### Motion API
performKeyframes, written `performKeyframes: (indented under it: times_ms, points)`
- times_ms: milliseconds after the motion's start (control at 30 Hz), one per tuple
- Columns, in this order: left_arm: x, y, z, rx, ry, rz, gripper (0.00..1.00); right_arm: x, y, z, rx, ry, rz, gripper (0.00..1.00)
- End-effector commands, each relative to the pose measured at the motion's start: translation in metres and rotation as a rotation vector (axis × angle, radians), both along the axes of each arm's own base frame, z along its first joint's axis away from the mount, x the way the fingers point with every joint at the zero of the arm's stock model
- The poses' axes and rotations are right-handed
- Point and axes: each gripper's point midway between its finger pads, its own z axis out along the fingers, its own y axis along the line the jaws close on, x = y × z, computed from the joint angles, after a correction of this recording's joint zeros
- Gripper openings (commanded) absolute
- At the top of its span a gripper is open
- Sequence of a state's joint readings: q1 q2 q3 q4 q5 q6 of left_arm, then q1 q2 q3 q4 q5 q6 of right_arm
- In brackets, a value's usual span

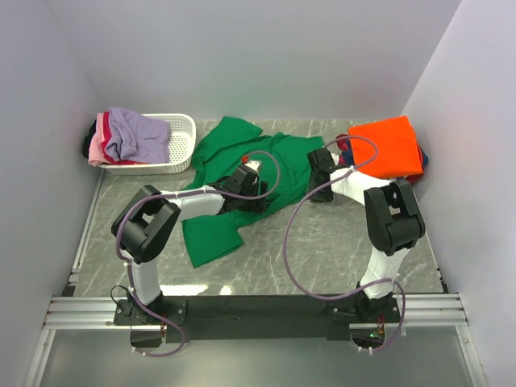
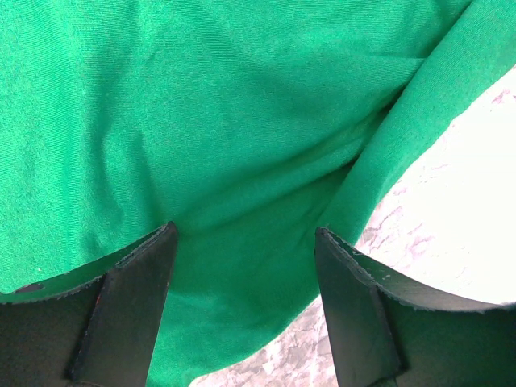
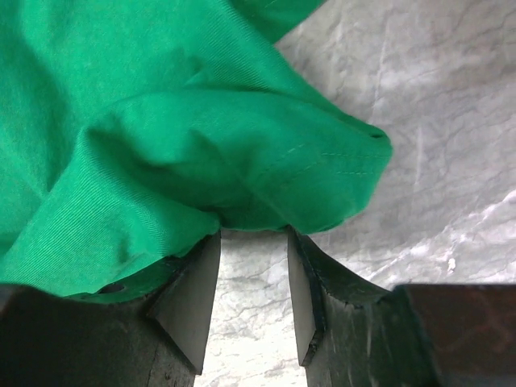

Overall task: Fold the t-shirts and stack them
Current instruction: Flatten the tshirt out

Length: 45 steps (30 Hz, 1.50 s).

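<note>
A bright green t-shirt [image 1: 230,149] lies spread across the middle of the marble table. My left gripper [image 1: 248,179] hovers over its middle, jaws wide apart. In the left wrist view the green cloth [image 2: 201,121] fills the space beyond the left gripper [image 2: 246,228], and nothing sits between its fingers. My right gripper [image 1: 317,164] is at a corner of the shirt's bottom hem. In the right wrist view the bunched green hem corner rests on the tips of the right gripper [image 3: 253,234]. Its jaws stand partly apart, with bare table showing between them.
A folded orange t-shirt [image 1: 391,145] tops a small stack at the back right, with red and navy edges [image 1: 419,165] beneath. A white slotted basket [image 1: 184,145] at the back left holds lavender [image 1: 137,133] and pink [image 1: 101,143] shirts. Grey walls close in on both sides.
</note>
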<state>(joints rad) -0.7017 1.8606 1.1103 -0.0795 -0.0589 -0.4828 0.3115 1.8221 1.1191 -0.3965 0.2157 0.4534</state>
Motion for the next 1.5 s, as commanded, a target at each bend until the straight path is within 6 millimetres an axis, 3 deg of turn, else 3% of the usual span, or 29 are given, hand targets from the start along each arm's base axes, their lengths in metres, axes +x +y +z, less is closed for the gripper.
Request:
performKeyframes:
  times_ms: [0,367,467,500,633,800,1233,1467]
  points:
    - [0.001,0.0,0.021,-0.011,-0.036,-0.006,0.75,0.021,-0.001,0.015,0.009,-0.066,-0.014,0.46]
    - [0.0,0.001,0.019,-0.006,-0.03,-0.003,0.75,0.026,-0.004,0.01,0.021,-0.056,-0.016,0.42]
    - [0.001,0.004,0.019,0.003,-0.032,0.008,0.75,0.022,-0.003,0.006,0.026,-0.042,0.002,0.33]
    - [0.001,0.005,0.018,0.007,-0.031,0.01,0.75,0.022,-0.002,0.007,0.025,-0.044,0.01,0.24]
    - [0.0,0.004,0.022,0.002,-0.035,0.009,0.75,0.012,-0.008,0.013,0.013,-0.05,0.005,0.05]
    - [-0.002,0.004,0.025,-0.01,-0.039,0.0,0.75,-0.003,-0.019,0.036,-0.013,-0.077,-0.003,0.0]
    - [-0.021,0.011,0.032,-0.042,-0.038,-0.035,0.75,-0.072,-0.044,0.085,-0.042,-0.128,-0.066,0.0]
    - [-0.04,0.021,0.042,-0.066,-0.036,-0.048,0.75,-0.111,-0.063,0.132,-0.029,-0.232,-0.144,0.0]
